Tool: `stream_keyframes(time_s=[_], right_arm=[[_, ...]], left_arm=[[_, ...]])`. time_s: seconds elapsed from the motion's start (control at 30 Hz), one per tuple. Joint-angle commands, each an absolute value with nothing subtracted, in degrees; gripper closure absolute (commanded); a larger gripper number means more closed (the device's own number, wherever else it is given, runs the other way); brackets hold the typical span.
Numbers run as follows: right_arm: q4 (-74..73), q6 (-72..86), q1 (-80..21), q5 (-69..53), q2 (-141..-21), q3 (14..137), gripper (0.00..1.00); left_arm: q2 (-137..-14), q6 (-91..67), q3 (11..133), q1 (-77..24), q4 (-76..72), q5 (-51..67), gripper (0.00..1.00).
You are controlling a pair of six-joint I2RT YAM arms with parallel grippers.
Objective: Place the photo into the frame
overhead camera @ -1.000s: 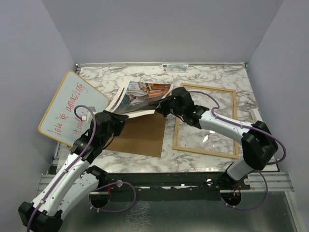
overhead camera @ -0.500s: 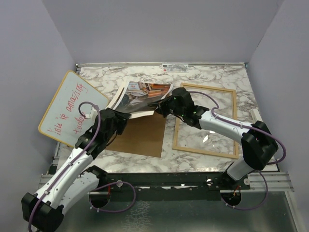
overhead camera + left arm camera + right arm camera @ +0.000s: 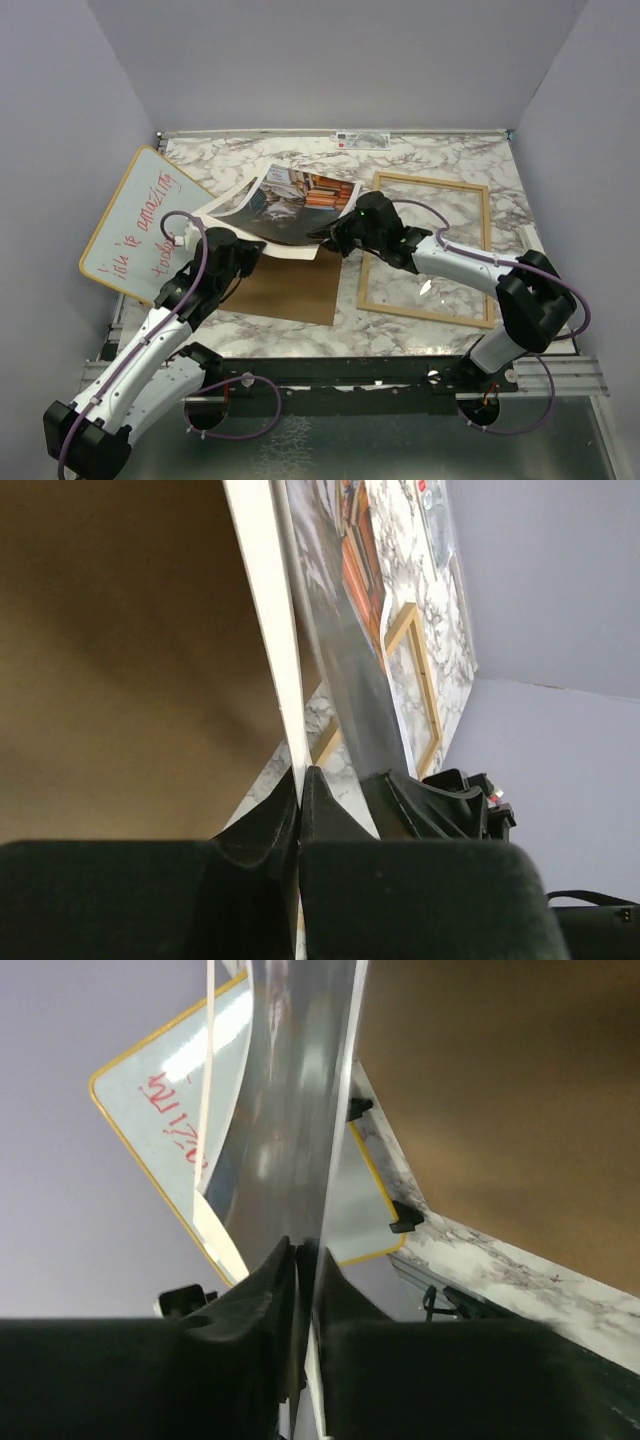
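The photo (image 3: 285, 205) is hanging in the air over the left-centre of the table (image 3: 440, 150), picture side up and sagging between two holds. The left gripper (image 3: 237, 252) is pressing its jaws together on the white border at the print's near-left edge. The right gripper (image 3: 333, 238) is pinching the near-right corner, its jaws all but touching with the sheet between them.

The risks I am seeing come from that two-point hold on thin paper. Both grips are sitting close to the edge, so if the arms are pulling apart while carrying, the sheet may be slipping out of one pinch or tearing at the border. If they are closing in on each other, it may be buckling into a crease. The far half is flopping free, so it could be dragging on the table or folding under on the way across.

The frame (image 3: 430, 179) is lying flat towards the right edge of the table, apart from the print, and the right forearm is reaching across it. The opening is looking barely larger than the print, so a skewed lowering may be leaving a corner riding on the wood rail. Directly beneath the print, the brown backing board (image 3: 300, 285) is lying where a drop would land. A whiteboard (image 3: 140, 215) is overhanging the left edge.

Counting: one photo, one frame, one backing board, one whiteboard, two grippers.
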State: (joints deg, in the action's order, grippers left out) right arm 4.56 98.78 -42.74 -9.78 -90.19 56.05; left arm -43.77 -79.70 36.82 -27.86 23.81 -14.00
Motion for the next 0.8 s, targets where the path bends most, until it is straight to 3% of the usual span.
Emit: stream_keyframes(time_s=[0.0, 0.13, 0.23, 0.53, 0.77], right_arm=[[1.85, 94.33, -42.43, -11.98, -88.24, 55.07, 0.77], [-8.21, 88.45, -42.37, -11.89, -87.65, 56.58, 0.33], [-13.47, 83.42, -42.24, -10.62, -87.29, 56.76, 0.22], [-27.36, 66.48, -41.92, 2.61, -87.79, 62.46, 0.18], [-28.99, 52.05, -41.84, 11.81, -82.41, 68.83, 0.18]], left_arm=[[-41.9, -77.37, 38.63, -27.77, 30.83, -16.41, 1.0], [-42.35, -74.22, 44.04, -27.77, 38.99, -17.78, 1.0], [-44.2, -70.06, 50.35, -27.72, 46.08, -19.02, 1.0], [-53.46, -54.73, 73.64, -27.77, 65.34, -19.37, 1.0], [-57.73, -41.39, 92.91, -27.75, 70.61, -9.56, 1.0]])
